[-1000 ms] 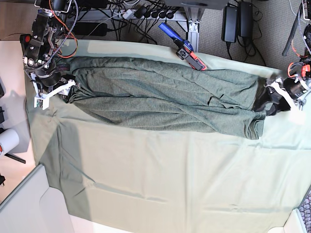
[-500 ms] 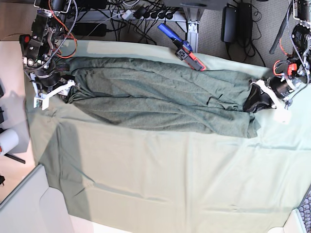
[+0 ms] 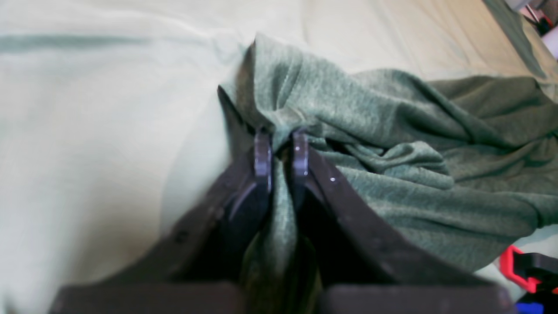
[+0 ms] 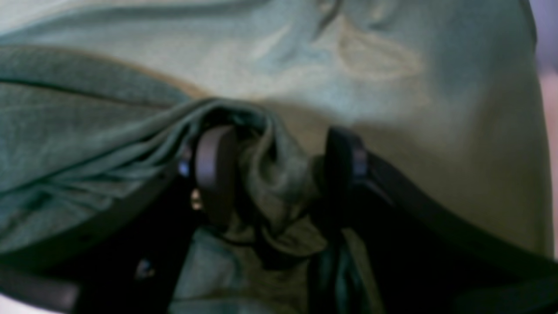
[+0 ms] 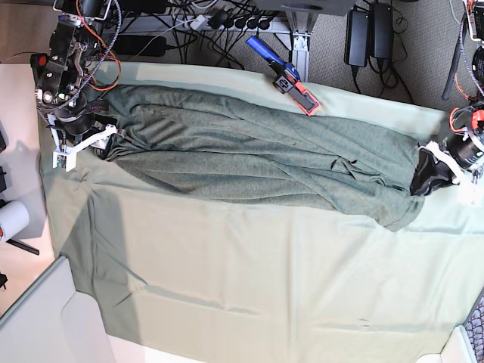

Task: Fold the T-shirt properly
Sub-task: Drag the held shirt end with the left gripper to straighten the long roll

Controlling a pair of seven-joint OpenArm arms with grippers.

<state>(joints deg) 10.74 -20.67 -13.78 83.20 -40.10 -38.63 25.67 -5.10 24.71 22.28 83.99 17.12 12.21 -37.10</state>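
Note:
The dark grey-green T-shirt (image 5: 249, 155) lies stretched in a long wrinkled band across the back half of the pale tablecloth (image 5: 249, 280). At the base view's right end, my left gripper (image 5: 432, 172) is shut on the shirt's edge. The left wrist view shows its two fingertips (image 3: 263, 157) pinching a fold of the T-shirt (image 3: 392, 131), with the gripper (image 3: 281, 159) just above the cloth. At the left end, my right gripper (image 5: 102, 142) holds a thick bunch of the T-shirt (image 4: 65, 131) between its widely spaced fingers (image 4: 213, 170), the gripper (image 4: 279, 170) closed around that bunch.
A blue and red tool (image 5: 286, 76) lies at the tablecloth's back edge, close to the shirt. Cables and black power bricks (image 5: 369, 34) hang behind the table. A white cylinder (image 5: 11, 219) stands off the table's left side.
My left gripper closed on the shirt's right end, dipped inward, then pulled outward to the right and slightly forward. The shirt now lies longer and tauter. The right gripper stayed put.

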